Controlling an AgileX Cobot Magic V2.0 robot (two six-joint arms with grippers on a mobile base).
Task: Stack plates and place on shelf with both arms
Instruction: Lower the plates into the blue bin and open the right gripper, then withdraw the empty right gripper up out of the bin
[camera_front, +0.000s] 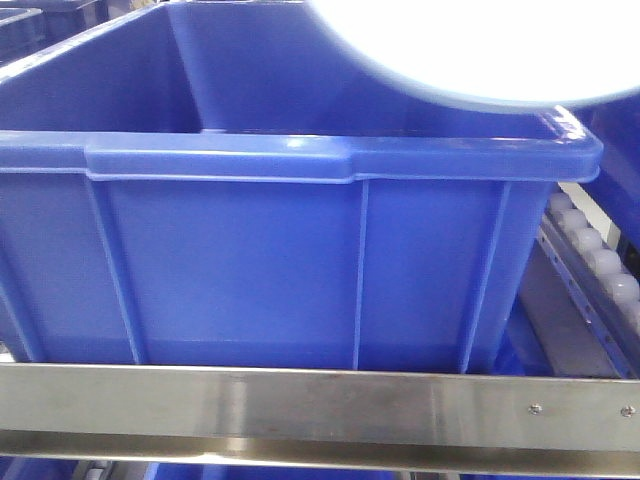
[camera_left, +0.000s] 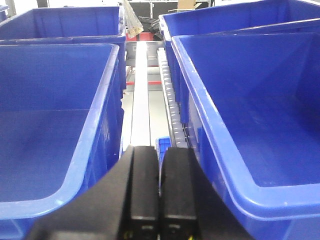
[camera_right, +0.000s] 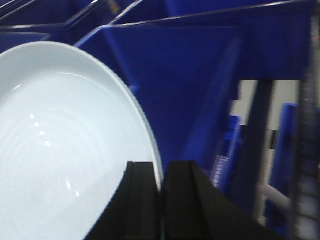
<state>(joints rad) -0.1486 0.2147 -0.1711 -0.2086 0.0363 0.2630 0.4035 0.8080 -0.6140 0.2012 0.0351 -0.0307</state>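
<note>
Right claw (camera_right: 161, 200) is clenched on the rim of a large round pale bluish-white plate (camera_right: 60, 150), its two black fingers (camera_right: 142, 200) pinching the edge from either side, and the plate hangs tilted in front of the dark inner wall of a big blue plastic crate (camera_right: 200, 90). From the front view, that same pale glossy plate (camera_front: 470, 50) shows at the top edge, hovering over the back right corner of the blue crate (camera_front: 280, 260), which sits on the brushed stainless-steel shelf (camera_front: 300, 410) right behind its flat front rail. White rollers (camera_front: 590, 250) run along the track on the crate's right side. Whether one plate or a stack of two is held, I cannot tell. Over on the left, the left claw (camera_left: 160, 200) is clenched on nothing, fingers pressed together, poised above the gap between two open blue crates (camera_left: 50, 125), with a pale steel rail (camera_left: 141, 100) and roller track (camera_left: 172, 100) running away between them.
</note>
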